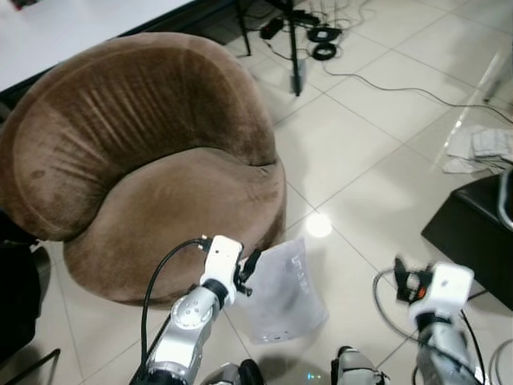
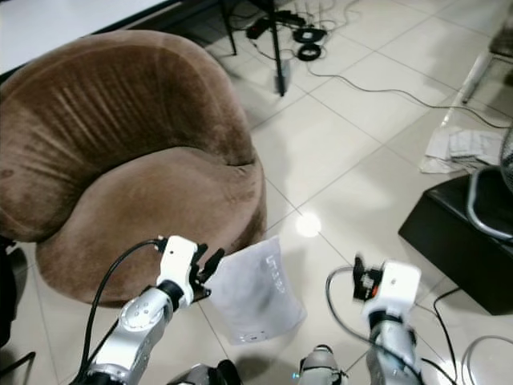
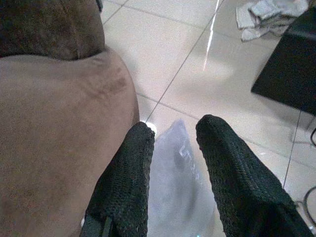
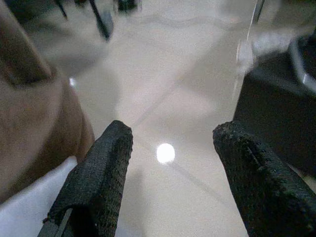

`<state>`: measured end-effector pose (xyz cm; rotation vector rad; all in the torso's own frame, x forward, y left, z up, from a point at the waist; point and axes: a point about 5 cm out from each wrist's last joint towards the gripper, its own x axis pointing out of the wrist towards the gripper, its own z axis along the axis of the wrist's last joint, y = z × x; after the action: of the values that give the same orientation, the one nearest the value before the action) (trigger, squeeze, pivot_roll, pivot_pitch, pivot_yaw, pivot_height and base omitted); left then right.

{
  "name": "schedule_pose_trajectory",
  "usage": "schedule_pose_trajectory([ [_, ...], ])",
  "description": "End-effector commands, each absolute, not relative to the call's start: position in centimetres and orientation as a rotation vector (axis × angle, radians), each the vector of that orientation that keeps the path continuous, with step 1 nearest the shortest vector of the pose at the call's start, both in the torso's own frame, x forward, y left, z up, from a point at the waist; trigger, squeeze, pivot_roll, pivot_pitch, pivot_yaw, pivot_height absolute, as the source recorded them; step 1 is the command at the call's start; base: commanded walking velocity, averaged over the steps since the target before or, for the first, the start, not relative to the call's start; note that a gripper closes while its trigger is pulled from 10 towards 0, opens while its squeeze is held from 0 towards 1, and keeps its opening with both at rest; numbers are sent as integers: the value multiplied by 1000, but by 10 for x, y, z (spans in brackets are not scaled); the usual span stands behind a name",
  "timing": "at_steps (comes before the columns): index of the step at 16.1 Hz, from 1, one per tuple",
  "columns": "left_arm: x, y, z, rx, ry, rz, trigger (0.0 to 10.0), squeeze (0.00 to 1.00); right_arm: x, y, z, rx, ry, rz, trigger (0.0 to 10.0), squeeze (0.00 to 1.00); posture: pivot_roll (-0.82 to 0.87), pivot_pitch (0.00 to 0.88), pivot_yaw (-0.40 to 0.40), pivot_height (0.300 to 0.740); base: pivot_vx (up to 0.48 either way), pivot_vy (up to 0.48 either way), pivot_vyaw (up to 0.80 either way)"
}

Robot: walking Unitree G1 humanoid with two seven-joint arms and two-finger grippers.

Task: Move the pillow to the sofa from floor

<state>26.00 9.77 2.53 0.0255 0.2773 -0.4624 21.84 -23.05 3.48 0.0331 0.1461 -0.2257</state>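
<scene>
The pillow (image 1: pixel 282 290), pale and wrapped in clear plastic, lies on the tiled floor leaning against the front right side of the brown velvet sofa (image 1: pixel 160 160). My left gripper (image 1: pixel 249 274) hovers at the pillow's upper left edge, beside the sofa seat. Its fingers are open, and in the left wrist view the pillow (image 3: pixel 173 190) shows through the gap between them. My right gripper (image 1: pixel 405 281) is open over bare floor to the right of the pillow, holding nothing. A corner of the pillow (image 4: pixel 27 200) shows in the right wrist view.
A black box (image 1: pixel 473 233) stands on the floor at the right, with crumpled papers (image 1: pixel 481 148) behind it. Cables (image 1: pixel 321 40) and a dark table leg (image 1: pixel 294 48) lie at the back. A dark object (image 1: pixel 16 289) sits left of the sofa.
</scene>
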Motion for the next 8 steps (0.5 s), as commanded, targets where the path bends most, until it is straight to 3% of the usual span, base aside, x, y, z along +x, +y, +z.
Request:
schedule_pose_trajectory([
  [1, 259, 107, 21, 36, 287, -456, 10000, 0, 216, -222, 33, 48, 159, -216, 10000, 0, -302, 207, 247, 740, 0, 0, 0],
  [8, 280, 95, 30, 30, 268, -523, 10000, 0, 208, -220, 36, 62, 172, -269, 10000, 0, -389, 214, 323, 740, 0, 0, 0],
])
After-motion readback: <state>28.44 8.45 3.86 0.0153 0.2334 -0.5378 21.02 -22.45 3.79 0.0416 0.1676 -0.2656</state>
